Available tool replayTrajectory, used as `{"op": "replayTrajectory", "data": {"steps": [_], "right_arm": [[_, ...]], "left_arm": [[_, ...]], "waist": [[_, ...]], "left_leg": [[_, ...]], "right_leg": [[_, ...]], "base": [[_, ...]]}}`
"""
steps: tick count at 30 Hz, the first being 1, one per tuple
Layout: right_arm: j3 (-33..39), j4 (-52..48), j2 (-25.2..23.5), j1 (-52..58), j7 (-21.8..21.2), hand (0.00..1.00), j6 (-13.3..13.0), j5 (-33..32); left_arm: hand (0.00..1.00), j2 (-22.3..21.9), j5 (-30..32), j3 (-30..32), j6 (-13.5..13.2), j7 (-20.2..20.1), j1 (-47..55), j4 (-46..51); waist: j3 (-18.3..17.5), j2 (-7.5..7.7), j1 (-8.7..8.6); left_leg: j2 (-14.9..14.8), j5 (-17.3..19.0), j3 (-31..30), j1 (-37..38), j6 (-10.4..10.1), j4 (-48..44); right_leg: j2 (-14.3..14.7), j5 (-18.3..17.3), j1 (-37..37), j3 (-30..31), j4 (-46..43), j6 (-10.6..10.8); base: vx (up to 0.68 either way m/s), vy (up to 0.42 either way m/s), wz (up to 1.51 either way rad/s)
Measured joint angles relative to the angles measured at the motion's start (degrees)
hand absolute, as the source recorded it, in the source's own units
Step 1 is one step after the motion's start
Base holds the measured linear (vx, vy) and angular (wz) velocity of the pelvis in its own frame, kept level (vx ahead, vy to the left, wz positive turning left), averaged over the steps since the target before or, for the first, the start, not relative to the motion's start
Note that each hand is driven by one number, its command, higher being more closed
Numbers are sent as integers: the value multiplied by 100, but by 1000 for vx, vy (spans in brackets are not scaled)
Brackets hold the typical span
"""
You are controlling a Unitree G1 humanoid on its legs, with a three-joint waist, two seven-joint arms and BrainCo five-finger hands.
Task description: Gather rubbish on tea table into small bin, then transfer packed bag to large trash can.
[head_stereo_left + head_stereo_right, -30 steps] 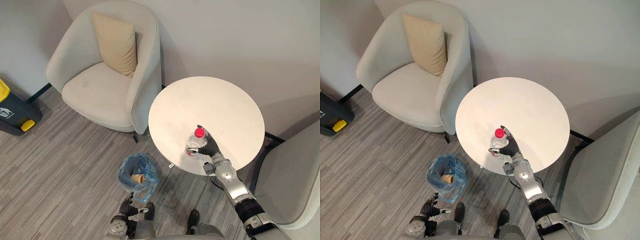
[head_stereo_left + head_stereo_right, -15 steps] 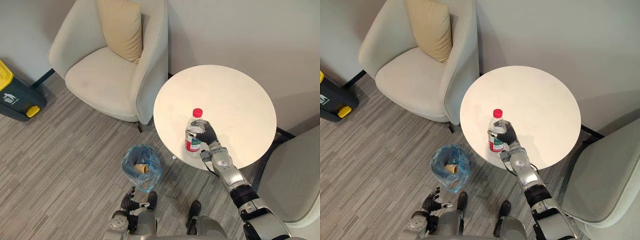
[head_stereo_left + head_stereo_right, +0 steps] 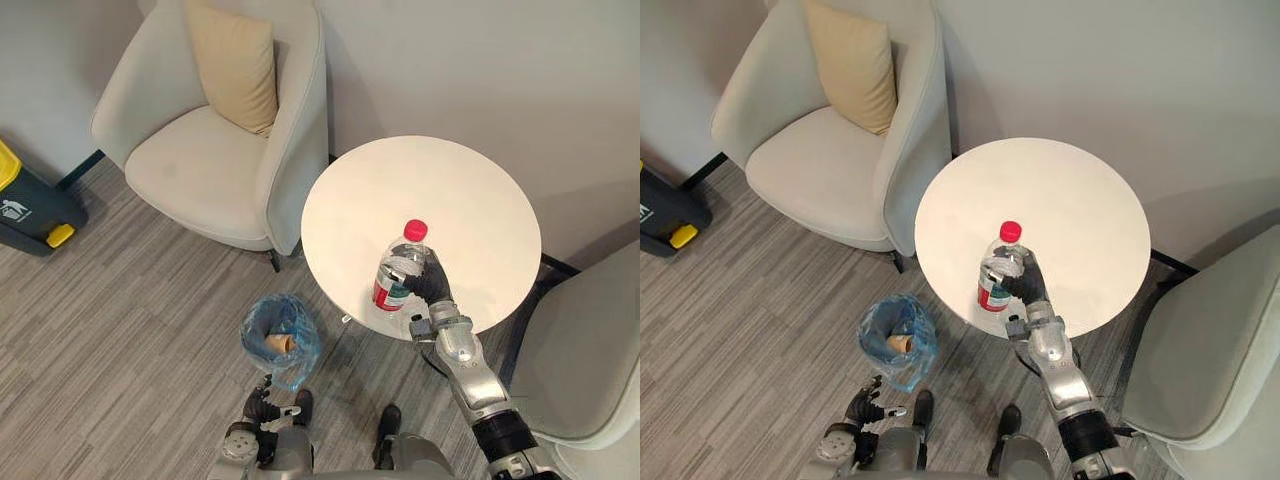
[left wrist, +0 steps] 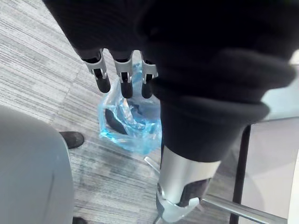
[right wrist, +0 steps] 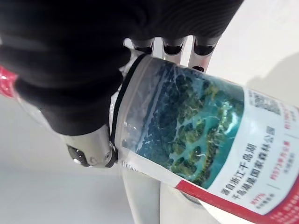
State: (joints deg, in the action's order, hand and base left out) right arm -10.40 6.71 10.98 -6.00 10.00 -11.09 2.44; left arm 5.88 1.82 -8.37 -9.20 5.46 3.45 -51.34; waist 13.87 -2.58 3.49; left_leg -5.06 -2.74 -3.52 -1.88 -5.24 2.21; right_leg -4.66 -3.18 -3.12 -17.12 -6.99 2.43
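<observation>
A clear plastic bottle with a red cap and a red and green label is lifted above the near edge of the round white tea table. My right hand is shut on it, fingers curled round its body; the right wrist view has the label close up under the fingers. A small bin lined with a blue bag stands on the floor left of the table, with a brown piece of rubbish inside. My left hand hangs open on the near side of that bin, fingers straight.
A light armchair with a tan cushion stands at the back left, touching the table's side. A second armchair fills the right edge. A dark large trash can with a yellow lid stands at the far left on the grey carpet.
My right hand closed round the bottle and lifted it off the table; the bottle now hangs tilted above the near edge. The camera shifted a little. The left hand stayed low and open.
</observation>
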Motion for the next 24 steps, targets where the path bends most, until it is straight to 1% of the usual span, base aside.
{"op": "replayTrajectory", "data": {"steps": [3, 7, 9, 12, 13, 17, 18, 24], "right_arm": [[-35, -426, -151, 282, -18, 100, -29, 41], [-94, -933, -284, 616, -29, 100, -207, 43], [-106, -1108, -308, 718, -34, 100, -216, 45], [-171, -1305, -312, 860, -64, 100, -226, 58], [-200, -1307, -316, 902, -125, 100, -239, 153], [-327, -1509, -270, 1165, -165, 100, -249, 492], [-362, -1597, -248, 1222, -168, 100, -253, 506], [-444, -1680, -141, 1293, -244, 100, -256, 892]], "left_arm": [[0, 10, 13, -1, 10, 0, 10, -64], [0, 19, 58, -10, 25, 0, 10, -162], [0, 25, 61, -13, 26, 1, 8, -177], [0, 24, 63, -44, 27, 2, 22, -283], [0, 28, 63, -63, 28, 5, 35, -326], [0, 25, 83, -84, 26, 5, 70, -353], [0, 25, 106, -84, 26, 5, 68, -378], [0, 22, 107, -68, 0, 4, 65, -457]], "waist": [[-75, 82, -107], [-182, 195, -140], [-197, 216, -159], [-301, 213, -249], [-363, 212, -260], [-477, 175, -261], [-484, 169, -281], [-489, 161, -281]], "left_leg": [[-15, 0, 112, 91, 0, 72], [-30, 3, 300, 285, 2, 175], [-36, 7, 353, 348, 2, 185], [-42, 8, 387, 365, 2, 186], [-47, 10, 409, 387, 1, 186], [-85, 58, 544, 484, 14, 178], [-93, 59, 568, 500, 14, 177], [-131, 112, 866, 657, 15, 157]], "right_leg": [[10, 2, 10, 82, -1, 1], [36, 7, 54, 285, 20, 4], [45, 7, 100, 314, 36, 5], [55, 8, 113, 334, 58, 4], [63, 10, 130, 349, 72, 2], [117, 41, 182, 469, 120, -10], [127, 48, 182, 493, 120, -14], [178, 134, 181, 789, 125, -39]], "base": [[-3, -3, -16], [31, -2, -24], [27, -2, -12], [20, -3, -5], [16, -3, -10], [-2, -3, -16], [-10, -4, -12], [-27, 5, -27]]}}
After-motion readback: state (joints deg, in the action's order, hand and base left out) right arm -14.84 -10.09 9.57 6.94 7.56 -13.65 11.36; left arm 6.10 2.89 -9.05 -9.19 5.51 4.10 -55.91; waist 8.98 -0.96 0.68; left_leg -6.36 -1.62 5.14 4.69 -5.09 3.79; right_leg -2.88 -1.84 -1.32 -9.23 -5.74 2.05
